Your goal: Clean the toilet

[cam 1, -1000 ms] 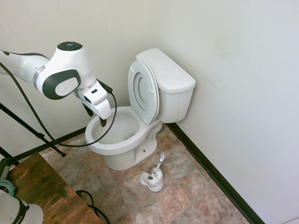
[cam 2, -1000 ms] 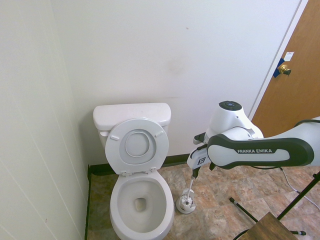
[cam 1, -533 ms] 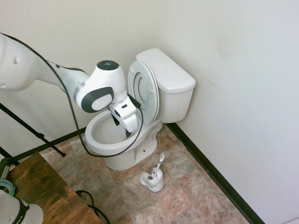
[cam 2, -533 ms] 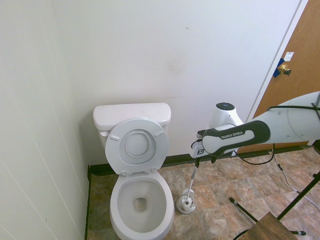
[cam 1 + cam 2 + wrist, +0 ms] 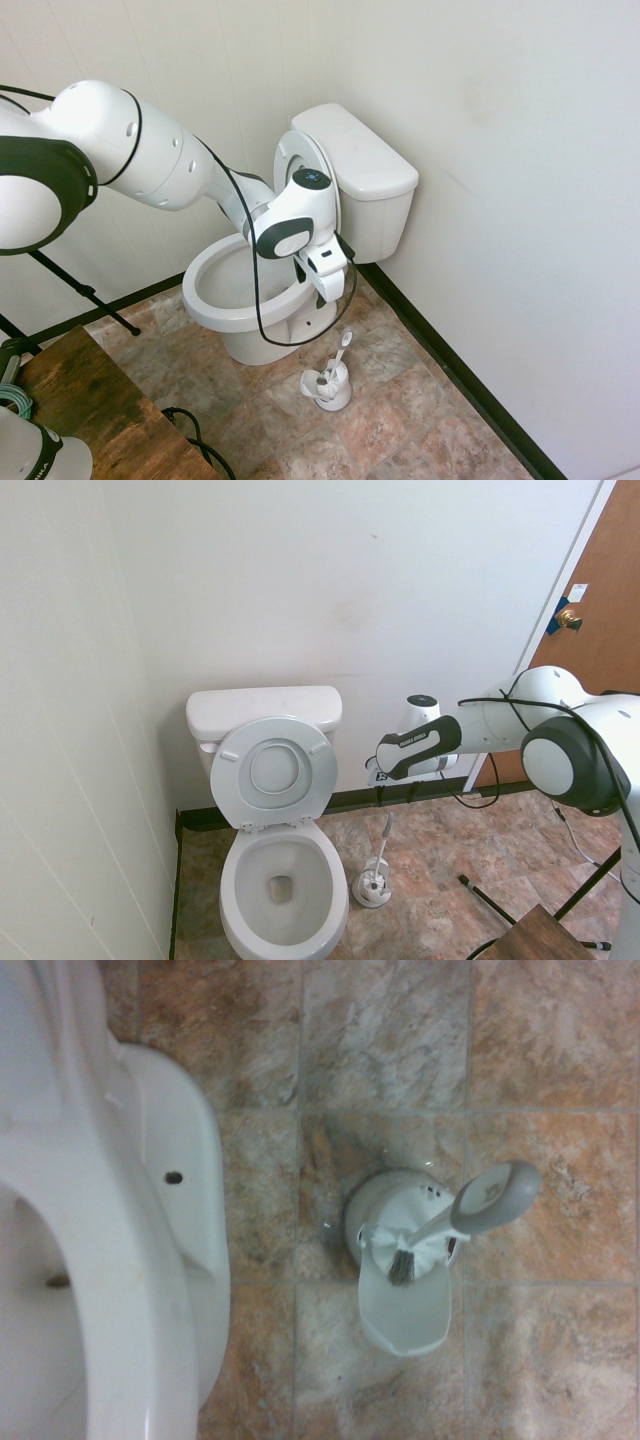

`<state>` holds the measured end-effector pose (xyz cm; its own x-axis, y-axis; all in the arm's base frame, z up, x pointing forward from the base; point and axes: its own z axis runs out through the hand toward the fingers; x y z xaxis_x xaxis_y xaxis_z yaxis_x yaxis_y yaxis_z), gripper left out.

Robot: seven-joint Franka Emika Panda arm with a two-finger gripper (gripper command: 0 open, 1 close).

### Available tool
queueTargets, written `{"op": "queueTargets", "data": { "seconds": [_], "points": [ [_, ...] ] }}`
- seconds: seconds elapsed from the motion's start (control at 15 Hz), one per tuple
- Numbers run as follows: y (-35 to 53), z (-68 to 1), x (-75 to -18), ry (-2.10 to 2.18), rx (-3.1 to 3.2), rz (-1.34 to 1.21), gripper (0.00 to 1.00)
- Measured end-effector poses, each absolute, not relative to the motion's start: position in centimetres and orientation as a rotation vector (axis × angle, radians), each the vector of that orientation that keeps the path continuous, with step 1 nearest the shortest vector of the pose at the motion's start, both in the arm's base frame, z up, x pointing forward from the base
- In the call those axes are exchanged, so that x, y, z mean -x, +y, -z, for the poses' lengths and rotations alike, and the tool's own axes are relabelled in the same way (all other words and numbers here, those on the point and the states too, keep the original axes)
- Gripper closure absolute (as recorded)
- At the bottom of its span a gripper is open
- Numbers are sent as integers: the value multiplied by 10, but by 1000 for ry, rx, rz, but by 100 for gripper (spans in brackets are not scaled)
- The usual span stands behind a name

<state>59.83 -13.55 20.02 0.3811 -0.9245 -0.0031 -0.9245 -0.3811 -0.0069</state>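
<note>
White toilet (image 5: 262,285) against wall, lid up, bowl bare. Claw (image 5: 327,290) apart, empty, above brush (image 5: 341,351) in holder (image 5: 328,388) at toilet's 4 o'clock on floor. Risk: handle leans; off-centre descent could tip holder or miss grip.

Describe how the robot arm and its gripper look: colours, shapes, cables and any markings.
The arm is glossy white, built of rounded, bulbous segments with dark grey bands at the joints and a small blue-lit cap on the wrist joint. A dark band on the forearm carries white lettering, too blurred to read. A thin black cable loops loosely along it. The gripper has a white boxy body with short dark fingers.
</note>
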Motion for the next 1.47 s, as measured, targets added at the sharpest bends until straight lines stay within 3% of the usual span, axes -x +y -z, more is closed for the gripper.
{"op": "queueTargets", "data": {
  "seconds": [0.4, 0.93, 1.0, 1.47],
  "points": [
    [-179, -82, -638, 1888, 2521, -95, 0],
    [-203, -15, -650, 1977, 2457, -179, 0],
    [-202, -12, -652, 1978, 2456, -179, 100],
    [-204, 7, -665, 1996, 2428, -217, 100]
  ]
}}
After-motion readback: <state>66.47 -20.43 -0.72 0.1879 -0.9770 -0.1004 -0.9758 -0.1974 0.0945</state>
